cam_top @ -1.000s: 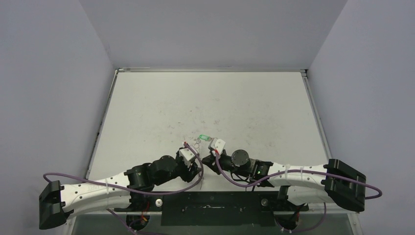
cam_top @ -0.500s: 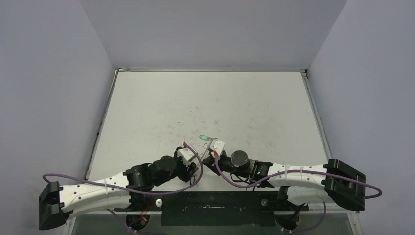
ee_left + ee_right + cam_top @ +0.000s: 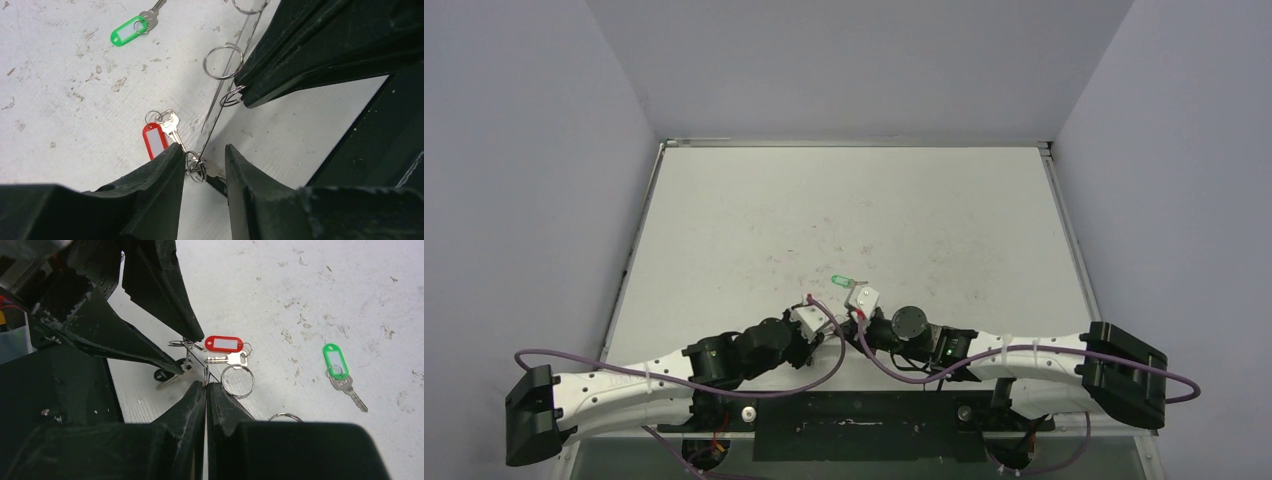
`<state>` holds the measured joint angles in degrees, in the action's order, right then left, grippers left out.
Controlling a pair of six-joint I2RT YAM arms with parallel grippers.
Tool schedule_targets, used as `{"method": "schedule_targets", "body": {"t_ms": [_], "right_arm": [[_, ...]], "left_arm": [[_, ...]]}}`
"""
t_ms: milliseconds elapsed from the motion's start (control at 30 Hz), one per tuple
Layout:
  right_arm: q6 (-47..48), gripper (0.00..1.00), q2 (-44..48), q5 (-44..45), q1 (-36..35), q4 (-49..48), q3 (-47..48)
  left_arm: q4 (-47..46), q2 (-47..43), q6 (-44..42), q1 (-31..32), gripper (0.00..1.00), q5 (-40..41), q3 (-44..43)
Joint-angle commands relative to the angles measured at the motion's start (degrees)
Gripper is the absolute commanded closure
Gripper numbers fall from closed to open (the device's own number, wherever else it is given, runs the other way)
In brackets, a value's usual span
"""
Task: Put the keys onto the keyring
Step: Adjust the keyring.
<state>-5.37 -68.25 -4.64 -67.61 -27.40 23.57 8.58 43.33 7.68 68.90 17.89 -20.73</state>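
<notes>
— We see a white label window in the red-tagged key [image 3: 156, 141], and the same white window in the green-tagged key [image 3: 129, 31].
— Both blades look silver to us, as do the wire and small rings of the keyring [image 3: 222, 62].
— We find the worktop [image 3: 60, 90] off-white, flecked with brownish scuffs.
— We also note black fingers on the left gripper [image 3: 202, 160] and right gripper [image 3: 206, 385], white-and-black arms [image 3: 624, 378], purple cables [image 3: 764, 393] and pale lavender walls [image 3: 524, 150].

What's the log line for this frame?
right jaws: shut on small ring of keyring | left jaws: open, straddling ring cluster | red-tag key, green-tag key: loose on table, off keyring
</notes>
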Motion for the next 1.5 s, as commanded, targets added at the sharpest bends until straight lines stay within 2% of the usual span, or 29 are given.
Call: {"method": "schedule_targets", "body": {"t_ms": [0, 333, 467, 1167, 1467], "right_arm": [[3.19, 1.0, -1.78, -2.23, -0.6, -1.61, 4.63], [4.75, 1.0, -2.45, -1.72, -0.49, -1.25, 6.88], [4.82, 1.0, -2.42, -2.08, -0.44, -1.34, 7.1], [4.62, 1.0, -4.22, -7.03, 0.03, -5.65, 8.5], [-2.39, 1.0, -2.86, -9.41, 2.65, -9.27, 6.67]], "left_arm": [[-1.81, -0.16, -2.92, -0.09, 0.69, -0.08, -2.67], [-3.75, -0.85, -6.06, -0.09, 0.94, -2.32, -1.62], [-4.21, -1.17, -6.55, -0.09, 1.0, -2.67, -1.24], [-4.96, -1.67, -7.42, -0.09, 1.0, -3.59, -0.71], [-4.76, -1.82, -7.39, -0.09, 1.0, -3.21, -0.65]]}}
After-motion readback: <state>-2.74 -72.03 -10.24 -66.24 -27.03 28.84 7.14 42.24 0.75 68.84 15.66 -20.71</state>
